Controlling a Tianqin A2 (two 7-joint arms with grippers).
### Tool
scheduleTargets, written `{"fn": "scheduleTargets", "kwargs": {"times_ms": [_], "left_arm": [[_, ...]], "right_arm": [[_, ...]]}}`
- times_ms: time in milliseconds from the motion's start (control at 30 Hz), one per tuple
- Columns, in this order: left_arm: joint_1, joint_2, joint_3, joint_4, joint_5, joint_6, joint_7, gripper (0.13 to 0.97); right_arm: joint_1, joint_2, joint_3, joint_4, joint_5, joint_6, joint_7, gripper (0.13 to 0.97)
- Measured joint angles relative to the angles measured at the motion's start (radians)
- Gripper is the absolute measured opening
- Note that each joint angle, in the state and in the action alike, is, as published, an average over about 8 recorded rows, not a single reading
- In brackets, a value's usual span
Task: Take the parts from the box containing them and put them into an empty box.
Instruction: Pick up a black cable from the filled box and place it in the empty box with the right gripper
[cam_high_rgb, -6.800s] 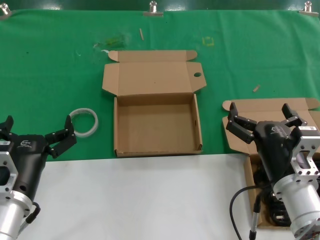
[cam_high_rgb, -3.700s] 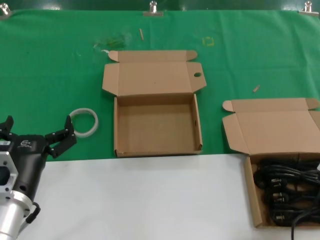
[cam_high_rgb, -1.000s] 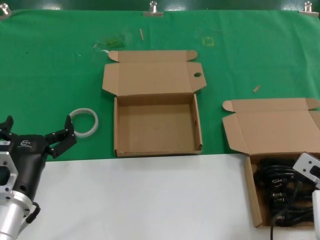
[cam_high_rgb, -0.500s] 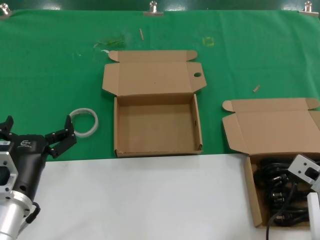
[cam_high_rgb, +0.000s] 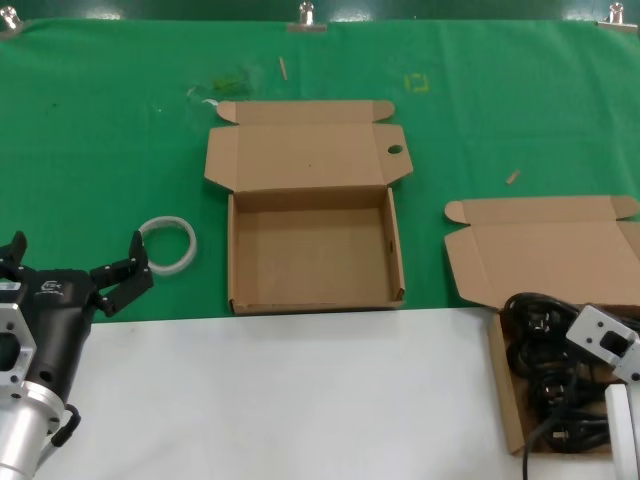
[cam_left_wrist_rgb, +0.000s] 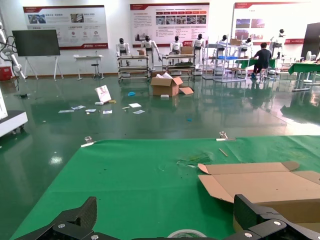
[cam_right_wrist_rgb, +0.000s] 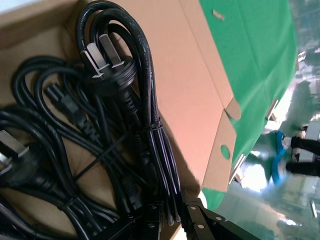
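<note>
Fingers of my right gripper (cam_right_wrist_rgb: 170, 212) pinched one black coiled power cord (cam_right_wrist_rgb: 145, 115) above the shallow brown cardboard box of cords (cam_high_rgb: 500, 390); my left gripper (cam_high_rgb: 70, 270) waited wide open near the empty round-holed cardboard box (cam_high_rgb: 312, 250).

Empty box (cam_high_rgb: 314, 250) sits dead centre for you, w/ ring (cam_high_rgb: 167, 244) at its 9 o'clock. Box w/ cords (cam_high_rgb: 545, 375) in it (cam_high_rgb: 502, 385) is at 4 o'clock, lid (cam_high_rgb: 545, 250) hinged back toward 12.
</note>
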Motion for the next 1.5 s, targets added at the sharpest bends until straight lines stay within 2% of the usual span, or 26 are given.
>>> {"fn": "scheduleTargets", "kwargs": {"times_ms": [133, 533, 633, 800, 1167, 1333, 1500], "left_arm": [[0.000, 0.000, 0.000, 0.000, 0.000, 0.000, 0.000, 0.965], [0.000, 0.000, 0.000, 0.000, 0.000, 0.000, 0.000, 0.965], [0.000, 0.000, 0.000, 0.000, 0.000, 0.000, 0.000, 0.965], [0.000, 0.000, 0.000, 0.000, 0.000, 0.000, 0.000, 0.965], [0.000, 0.000, 0.000, 0.000, 0.000, 0.000, 0.000, 0.965], [0.000, 0.000, 0.000, 0.000, 0.000, 0.000, 0.000, 0.965], [0.000, 0.000, 0.000, 0.000, 0.000, 0.000, 0.000, 0.965]], "right_arm": [[-0.007, 0.000, -0.021, 0.027, 0.000, 0.014, 0.007, 0.185], [-0.040, 0.000, -0.126, 0.143, 0.000, 0.049, 0.065, 0.185], [-0.036, 0.000, -0.195, 0.158, 0.000, 0.034, 0.138, 0.185], [-0.005, 0.001, -0.352, 0.151, 0.000, -0.016, 0.333, 0.185], [0.109, 0.010, -0.640, 0.041, 0.000, -0.122, 0.731, 0.185], [0.151, 0.012, -0.718, -0.013, 0.000, -0.152, 0.834, 0.185], [0.171, 0.013, -0.747, -0.046, 0.000, -0.165, 0.872, 0.185]]}}
